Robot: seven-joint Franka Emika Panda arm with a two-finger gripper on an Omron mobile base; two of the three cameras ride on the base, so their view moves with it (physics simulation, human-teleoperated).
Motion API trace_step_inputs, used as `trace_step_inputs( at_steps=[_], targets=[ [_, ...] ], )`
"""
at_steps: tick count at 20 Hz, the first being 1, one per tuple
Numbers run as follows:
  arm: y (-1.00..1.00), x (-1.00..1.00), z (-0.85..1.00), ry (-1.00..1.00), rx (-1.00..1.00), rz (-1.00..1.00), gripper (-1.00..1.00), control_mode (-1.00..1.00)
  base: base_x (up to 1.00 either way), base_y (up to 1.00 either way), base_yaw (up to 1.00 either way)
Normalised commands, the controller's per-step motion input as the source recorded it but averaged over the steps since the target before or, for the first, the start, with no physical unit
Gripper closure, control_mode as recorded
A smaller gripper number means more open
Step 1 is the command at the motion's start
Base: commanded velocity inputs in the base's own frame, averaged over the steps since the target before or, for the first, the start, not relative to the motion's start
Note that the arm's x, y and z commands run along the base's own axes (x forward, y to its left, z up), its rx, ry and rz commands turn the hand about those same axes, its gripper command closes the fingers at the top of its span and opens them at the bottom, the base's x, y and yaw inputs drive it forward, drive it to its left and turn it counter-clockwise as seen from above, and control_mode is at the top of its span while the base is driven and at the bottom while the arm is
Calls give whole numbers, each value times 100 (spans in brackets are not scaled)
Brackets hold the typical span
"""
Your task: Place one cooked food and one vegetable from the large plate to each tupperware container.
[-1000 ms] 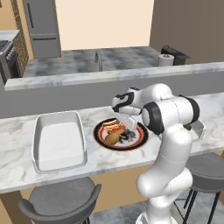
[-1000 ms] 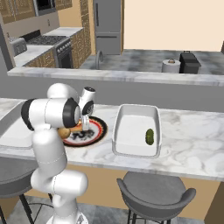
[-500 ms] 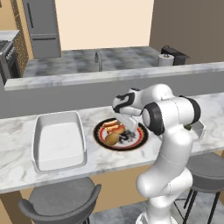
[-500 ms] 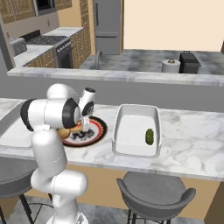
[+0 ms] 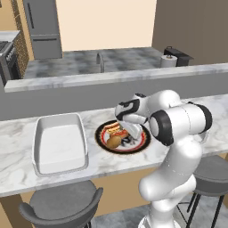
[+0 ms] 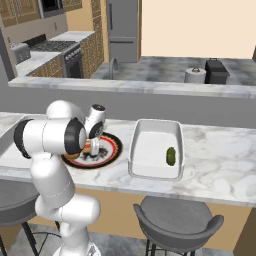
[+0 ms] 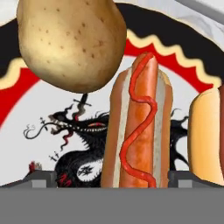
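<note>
The large plate (image 5: pixel 140 143) (image 7: pixel 26 144) lies on the marble counter, holding a brown potato (image 5: pixel 113 141) (image 7: pixel 70 41) and two hot dogs. My gripper (image 7: pixel 116 180) (image 5: pixel 129 133) hangs low over the plate and is open. One hot dog (image 7: pixel 139 127) with a ketchup line lies between the finger tips (image 7: pixel 41 178). The second hot dog (image 7: pixel 208 135) lies at the right edge of the hand view. One white tupperware container (image 5: pixel 60 142) stands empty left of the plate. The other tupperware container (image 6: pixel 150 150) stands to the plate's right with a green vegetable (image 6: pixel 171 155) in it.
A raised grey ledge (image 5: pixel 89 82) runs behind the counter. Two grey stools (image 5: pixel 60 207) (image 6: pixel 175 220) stand below the counter's front edge. A sink, a paper towel roll (image 6: pixel 195 75) and a fridge lie on the far side of the kitchen.
The hand has sunk a little closer to the plate and the hot dog. The food and both containers have not moved.
</note>
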Motion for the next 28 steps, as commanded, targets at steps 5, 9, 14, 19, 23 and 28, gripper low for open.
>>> trace_step_inputs(
  at_steps=[5,9,14,19,23,28],
  targets=[
    [0,11,-10,4,-1,0,-100,-100,0,0,0],
    [0,22,0,11,0,0,-100,-100,0,0,0],
    [0,14,-6,13,-3,0,-100,-100,0,0,0],
    [3,1,-8,3,-2,0,-100,-100,0,0,0],
    [4,-2,-1,0,0,0,-100,-100,0,0,0],
    [6,-13,-6,0,0,0,-100,-100,0,0,0]
  ],
)
